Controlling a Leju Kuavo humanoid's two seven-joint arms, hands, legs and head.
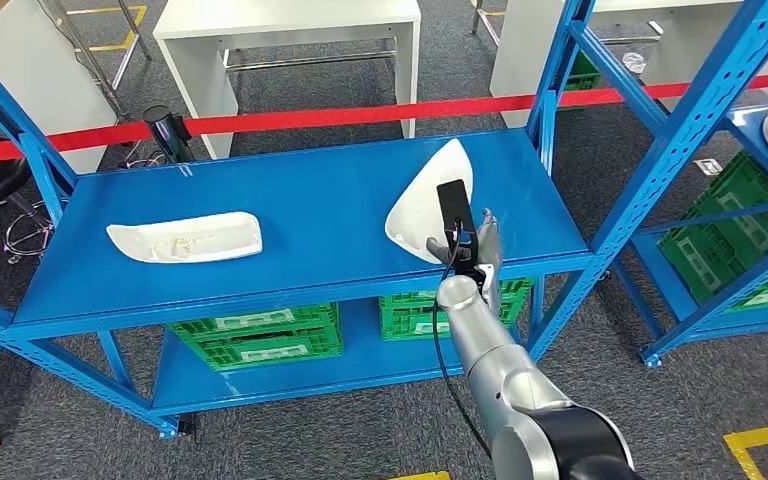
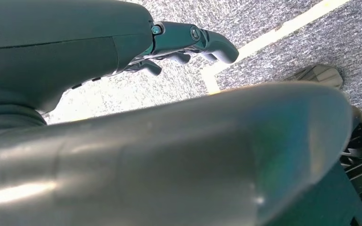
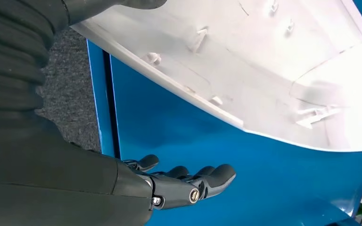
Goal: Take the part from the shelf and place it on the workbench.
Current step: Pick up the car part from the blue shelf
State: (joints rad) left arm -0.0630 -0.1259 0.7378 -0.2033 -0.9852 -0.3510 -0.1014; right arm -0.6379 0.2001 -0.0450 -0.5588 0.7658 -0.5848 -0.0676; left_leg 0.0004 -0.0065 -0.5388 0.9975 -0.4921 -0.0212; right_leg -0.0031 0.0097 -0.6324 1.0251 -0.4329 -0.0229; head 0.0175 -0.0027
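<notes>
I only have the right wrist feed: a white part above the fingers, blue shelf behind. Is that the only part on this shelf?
Observer: No. A second white part lies flat toward the left end of the blue shelf. The near part is at the right front, just beyond the right hand.
Operator: Where is my left hand?
Observer: The left hand hangs over grey carpet, holding nothing.
Operator: Anything below the shelf top?
Observer: Green crates sit on the lower level.
</notes>
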